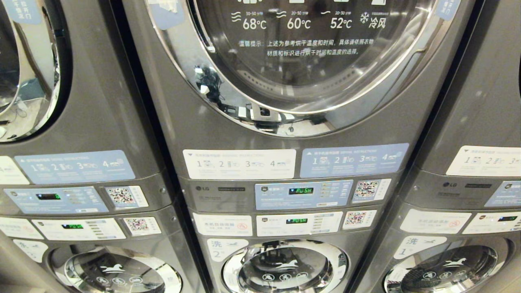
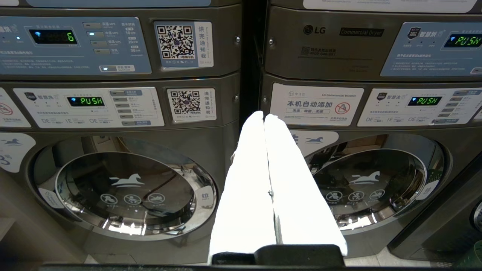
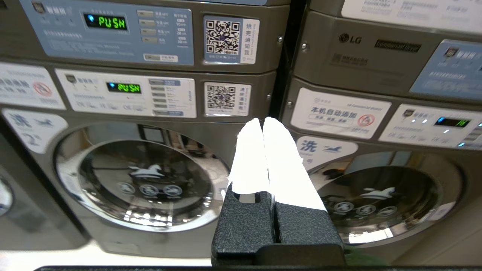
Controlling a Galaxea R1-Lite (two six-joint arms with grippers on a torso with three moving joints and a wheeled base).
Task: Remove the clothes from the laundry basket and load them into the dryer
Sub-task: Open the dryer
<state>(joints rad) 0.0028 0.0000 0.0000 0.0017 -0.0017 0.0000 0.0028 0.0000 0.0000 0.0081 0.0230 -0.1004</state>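
Before a row of stacked grey machines, my left hand [image 2: 265, 117] and right hand [image 3: 262, 121] hang empty, white fingers pressed together; the dryer [image 1: 301, 61], door closed, fills my head view above them.

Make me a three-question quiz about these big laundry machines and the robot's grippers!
1. Where is the big dryer door?
A. above the control panels
B. below them
C. on the floor

2. What colour is the word PUSH on the display?
A. red
B. green
C. white

3. How are the left gripper and right gripper?
A. both holding clothes
B. both wide open
C. both shut and empty

Answers: 1 A, the door sits over the panels. 2 B, the letters glow green. 3 C, the white fingers press together with nothing between.
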